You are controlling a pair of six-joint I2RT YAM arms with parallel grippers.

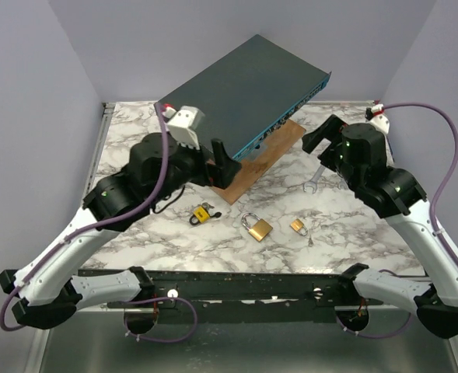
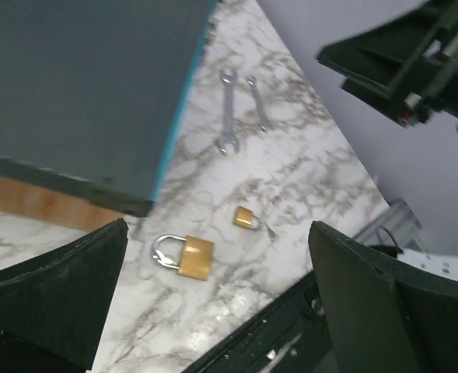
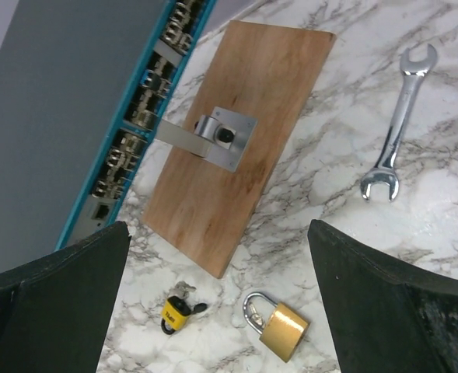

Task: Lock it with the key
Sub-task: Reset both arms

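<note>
A large brass padlock [image 1: 256, 226] lies on the marble table, also in the left wrist view [image 2: 184, 255] and the right wrist view [image 3: 278, 325]. A small yellow padlock with keys [image 1: 201, 214] lies left of it, and shows in the right wrist view [image 3: 176, 310]. A small brass padlock [image 1: 298, 226] lies to the right, seen too in the left wrist view [image 2: 246, 218]. My left gripper [image 1: 225, 165] is open and empty above the wooden board's near end. My right gripper [image 1: 322, 134] is open and empty, high above the table's right side.
A dark grey box with a teal edge [image 1: 244, 89] rests tilted over a wooden board [image 3: 229, 148] that carries a metal latch [image 3: 213, 141]. Two spanners [image 3: 392, 128] lie right of the board. A black rail [image 1: 244, 286] runs along the table's near edge.
</note>
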